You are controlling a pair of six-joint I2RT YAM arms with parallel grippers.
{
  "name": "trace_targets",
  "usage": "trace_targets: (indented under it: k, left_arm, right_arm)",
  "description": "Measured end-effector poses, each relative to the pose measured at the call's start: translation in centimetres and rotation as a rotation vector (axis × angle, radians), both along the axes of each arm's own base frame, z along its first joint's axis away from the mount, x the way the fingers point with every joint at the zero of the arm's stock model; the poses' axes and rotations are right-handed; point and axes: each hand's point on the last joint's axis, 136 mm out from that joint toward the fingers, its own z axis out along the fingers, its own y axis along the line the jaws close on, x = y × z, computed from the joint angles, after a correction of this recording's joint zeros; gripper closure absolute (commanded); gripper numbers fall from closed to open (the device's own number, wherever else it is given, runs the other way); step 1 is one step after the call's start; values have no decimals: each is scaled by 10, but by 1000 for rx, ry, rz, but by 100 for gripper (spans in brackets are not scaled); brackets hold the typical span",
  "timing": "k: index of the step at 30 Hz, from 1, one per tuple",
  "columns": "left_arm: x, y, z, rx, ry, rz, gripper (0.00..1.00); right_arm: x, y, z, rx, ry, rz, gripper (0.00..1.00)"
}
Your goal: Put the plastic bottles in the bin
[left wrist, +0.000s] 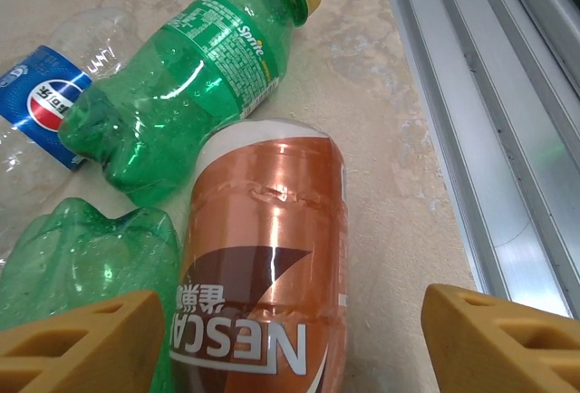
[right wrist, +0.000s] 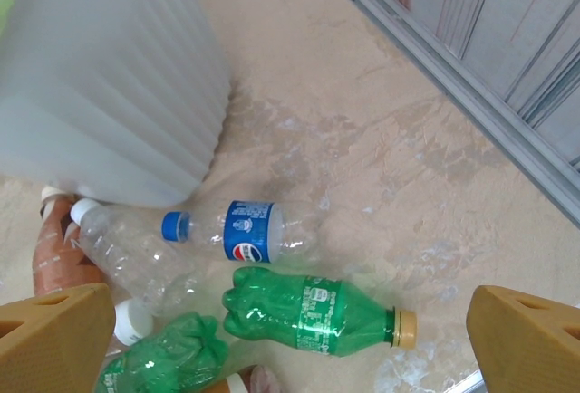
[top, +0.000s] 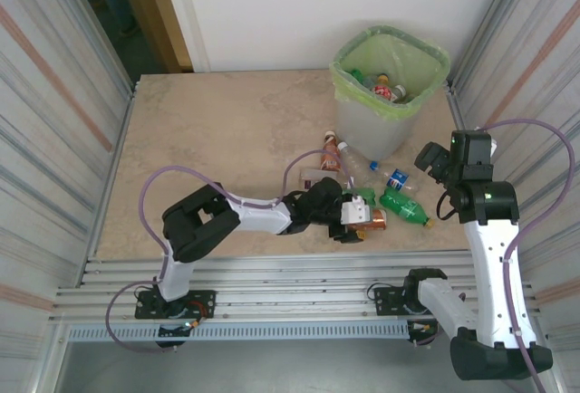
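Note:
An orange-brown Nescafe bottle (left wrist: 263,248) (top: 373,219) lies on the table between the fingers of my left gripper (left wrist: 290,343) (top: 361,217). The jaws straddle it, open, with a gap on the right side. Beside it lie a green Sprite bottle (left wrist: 181,94) (right wrist: 313,313) (top: 404,208) with a yellow cap, a crushed green bottle (left wrist: 82,266) (right wrist: 163,357) and a clear Pepsi bottle (right wrist: 245,230) (left wrist: 41,108) (top: 391,178). My right gripper (right wrist: 290,348) (top: 433,162) hangs open above them. The green-lined bin (top: 390,94) (right wrist: 109,76) holds several bottles (top: 385,88).
A clear white-capped bottle (right wrist: 127,253) and a brown bottle (top: 331,151) (right wrist: 54,262) lie against the bin's base. Metal rails (top: 272,284) (left wrist: 489,94) run along the near edge. Corrugated walls (top: 45,139) close both sides. Bare tabletop (top: 208,139) spreads to the left.

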Motion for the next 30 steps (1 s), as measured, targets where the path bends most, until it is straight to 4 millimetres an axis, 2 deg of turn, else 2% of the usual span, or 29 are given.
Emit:
trace_targets:
  k: [8,16,21,30]
  left_arm:
    - [3,-8,-9,23,0,-12,33]
    - [-9,-11,-28,86,-6,-54,34]
    - [-10,-13,-40,122,-24,-67,37]
    - [-9,-15,-41,127,-52,-74,54]
  right_arm:
    - [1,1,-1,3,4,3,2]
    - [1,1,-2,6,4,5,2]
    - [2,2,-1,8,2,7,2]
    - [2,2,-2,9,3,8,2]
